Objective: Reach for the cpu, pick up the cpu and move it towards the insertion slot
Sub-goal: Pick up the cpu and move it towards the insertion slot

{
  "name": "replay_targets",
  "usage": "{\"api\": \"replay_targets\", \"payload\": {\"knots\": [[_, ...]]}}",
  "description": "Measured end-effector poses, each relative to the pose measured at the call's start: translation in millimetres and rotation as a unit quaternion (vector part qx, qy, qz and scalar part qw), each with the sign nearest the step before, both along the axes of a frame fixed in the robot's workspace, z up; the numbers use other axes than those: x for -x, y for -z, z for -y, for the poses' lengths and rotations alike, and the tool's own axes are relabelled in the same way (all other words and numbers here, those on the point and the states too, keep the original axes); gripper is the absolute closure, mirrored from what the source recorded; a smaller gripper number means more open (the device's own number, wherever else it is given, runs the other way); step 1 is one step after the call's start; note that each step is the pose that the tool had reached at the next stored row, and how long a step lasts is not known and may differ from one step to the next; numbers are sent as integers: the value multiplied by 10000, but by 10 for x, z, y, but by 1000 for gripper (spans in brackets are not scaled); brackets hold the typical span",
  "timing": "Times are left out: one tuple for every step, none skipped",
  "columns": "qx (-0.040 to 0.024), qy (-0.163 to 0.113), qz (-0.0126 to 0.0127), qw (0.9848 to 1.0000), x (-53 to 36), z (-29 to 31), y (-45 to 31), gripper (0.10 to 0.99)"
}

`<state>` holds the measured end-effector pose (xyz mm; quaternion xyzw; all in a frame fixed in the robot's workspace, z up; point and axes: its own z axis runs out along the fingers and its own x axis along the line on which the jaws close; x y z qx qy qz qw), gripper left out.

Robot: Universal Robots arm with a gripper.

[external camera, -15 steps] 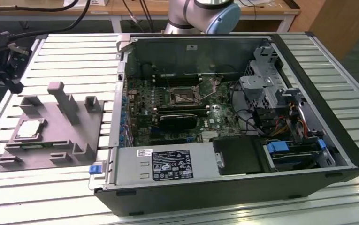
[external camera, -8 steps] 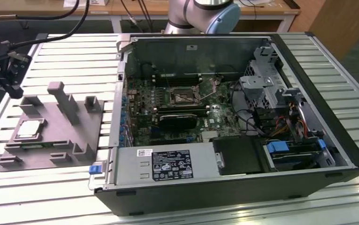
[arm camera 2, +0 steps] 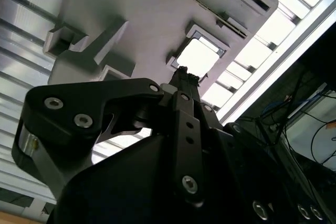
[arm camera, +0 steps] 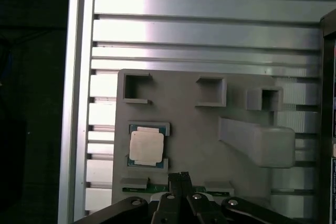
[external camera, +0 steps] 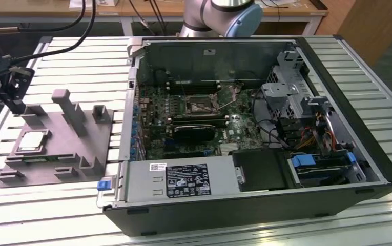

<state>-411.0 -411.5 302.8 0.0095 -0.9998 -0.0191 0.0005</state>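
Note:
The cpu [external camera: 33,141], a silver square chip, lies flat in a recess of the grey fixture plate [external camera: 59,154] on the exterior view's left. In both wrist views the cpu [arm camera: 147,146] [arm camera 2: 198,56] sits in its framed pocket. My gripper [external camera: 19,106] hangs a little above the fixture's far left corner, beside the chip and apart from it. Its fingertips [arm camera: 180,178] [arm camera 2: 183,73] are pressed together, shut on nothing. The insertion slot [external camera: 201,105], a dark square socket with a metal frame, lies on the motherboard inside the open case.
The open computer case [external camera: 332,102] fills the middle and the exterior view's right, with a power supply [external camera: 182,180], a black card [external camera: 197,130] and a drive cage [external camera: 288,87]. A tall grey post [external camera: 70,111] [arm camera: 257,141] rises from the fixture near the chip. The slatted aluminium table [external camera: 66,61] lies underneath.

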Motion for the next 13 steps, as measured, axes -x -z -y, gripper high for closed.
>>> {"api": "replay_targets", "payload": {"knots": [[0,0,0,10000,10,3,19,980],[-1,0,1,10000,20,6,37,980],[0,-1,1,10000,27,10,55,980],[-1,-1,1,10000,36,14,74,980],[-1,0,2,10000,46,17,92,980],[-1,0,1,10000,57,19,109,980],[0,0,1,10000,69,21,127,980],[-1,0,1,10000,80,23,146,980],[-1,0,1,10000,92,23,164,980],[-1,-1,1,10000,103,25,182,980],[-1,0,1,10000,114,26,200,980],[-1,0,1,10000,125,27,218,980],[-1,0,1,10000,135,27,236,980]]}}
